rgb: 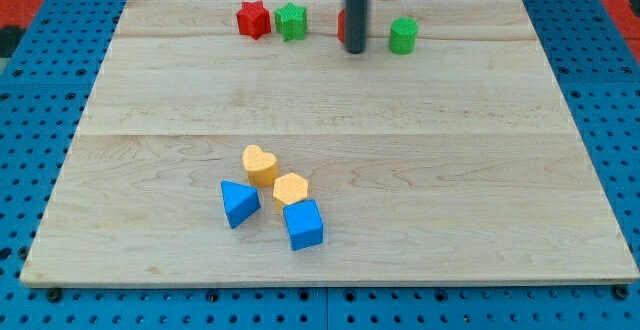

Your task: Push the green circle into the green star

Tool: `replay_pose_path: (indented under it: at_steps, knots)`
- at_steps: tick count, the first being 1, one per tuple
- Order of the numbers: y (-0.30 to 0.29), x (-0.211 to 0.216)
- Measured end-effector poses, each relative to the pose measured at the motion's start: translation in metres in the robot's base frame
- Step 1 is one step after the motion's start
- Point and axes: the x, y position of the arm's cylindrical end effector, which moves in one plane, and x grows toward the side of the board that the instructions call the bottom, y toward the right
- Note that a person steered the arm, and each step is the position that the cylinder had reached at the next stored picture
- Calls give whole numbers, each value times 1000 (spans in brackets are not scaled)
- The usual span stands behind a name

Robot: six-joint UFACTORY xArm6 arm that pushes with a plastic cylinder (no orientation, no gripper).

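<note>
altogether two green blocks, two red, two yellow, two blue.

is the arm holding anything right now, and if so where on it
Nothing is held: the arm ends in a bare rod. My tip rests by a partly hidden red block, left of the green circle, not touching it.
</note>
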Motion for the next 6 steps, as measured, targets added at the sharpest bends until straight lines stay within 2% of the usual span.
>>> replay_pose_path:
  at_steps: [1, 3, 5, 6]
  knots:
    - [2, -9]
    - [-69, -61]
    - [108, -67]
    - [104, -25]
